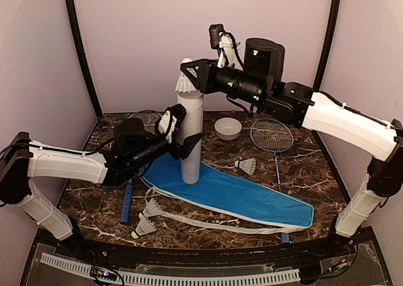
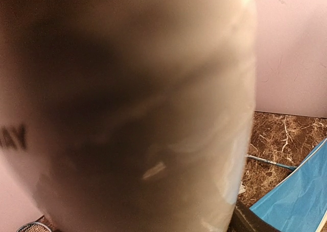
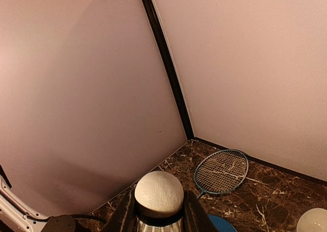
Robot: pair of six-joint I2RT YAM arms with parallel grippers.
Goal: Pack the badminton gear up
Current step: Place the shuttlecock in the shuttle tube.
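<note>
Top camera, above and behind me, looks down around the tube (image 1: 191, 135); left wrist camera sits blurringly close against it; right wrist camera, above it, shares with the top view the racket (image 3: 221, 171) behind it.

the dark, marble-veined table (image 1: 327, 172) carries everything; a blue racket cover (image 1: 239, 194) lies flat across it, slanting from the middle toward the near right corner, its white strap (image 1: 189, 220) trailing loose along the near side; the right-hand racket (image 1: 272, 136) lies head far, its shaft running under the cover's end; the left-hand racket (image 1: 128, 201) lies at the left, blue handle nearest; a small white bowl (image 1: 228, 128) sits between the two heads; the first shuttlecock (image 1: 246, 166) lies on its side just beyond the cover; the second shuttlecock (image 1: 151, 208) and third shuttlecock (image 1: 144, 228) lie close together near left; a white tube (image 1: 191, 166) stands upright at the cover's left end
</note>
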